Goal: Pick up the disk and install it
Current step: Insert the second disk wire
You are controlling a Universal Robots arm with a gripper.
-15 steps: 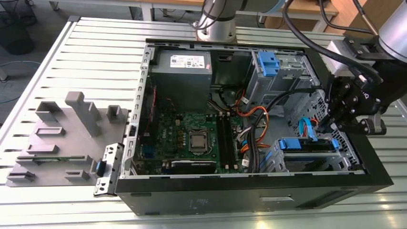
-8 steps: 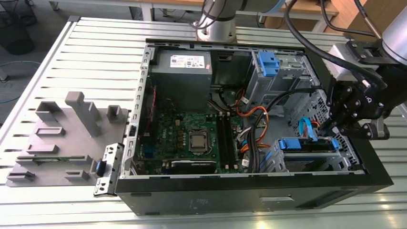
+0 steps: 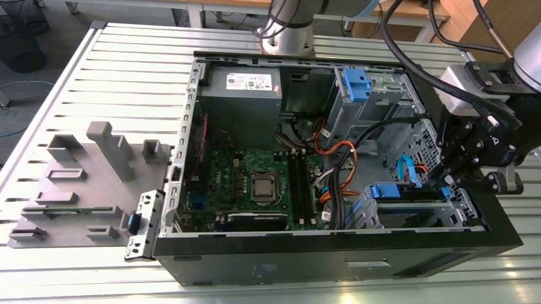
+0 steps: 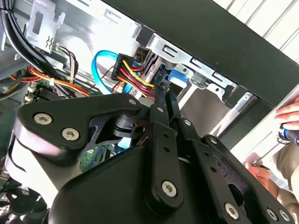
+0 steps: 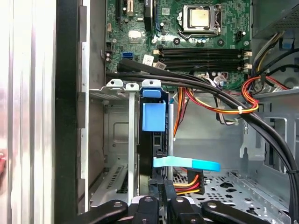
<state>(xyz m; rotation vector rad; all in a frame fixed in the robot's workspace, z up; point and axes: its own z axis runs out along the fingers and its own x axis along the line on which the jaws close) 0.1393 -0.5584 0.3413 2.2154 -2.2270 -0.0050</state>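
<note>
**Fingers drawn close at the end of the seated disk**

The gripper (image 4: 166, 91) fills the near ground in the second wrist view, with black linkage bars and bright screw heads. Its two long fingers (image 4: 159, 116) run side by side with only a thin slit between them. The jaws are pressed nearly together rather than spread. Their tips reach the blue carrier at the end of the disk (image 5: 153, 119). I cannot tell whether they pinch a part of that carrier or merely bear against it.

The disk stands on edge inside the metal drive cage (image 5: 116, 123), and its blue tab shows beside the cage's silver rails. The cage sits in the corner of the open computer case (image 3: 338, 256), toward the exterior view's right, next to the black side wall.

A light blue flat cable (image 5: 191, 164) lies across just beside the fingertips. A plug with red, yellow and black wires (image 5: 188, 179) sits close by (both are near the disk's end). A thick black cable bundle (image 5: 201, 88) passes between the cage and the green motherboard (image 5: 140, 37).

The case rests on a slatted metal table (image 3: 110, 76). A grey fixture block (image 3: 85, 183) lies on the table toward the exterior view's left. A person's hand (image 4: 289, 114) shows beyond the case wall.
</note>
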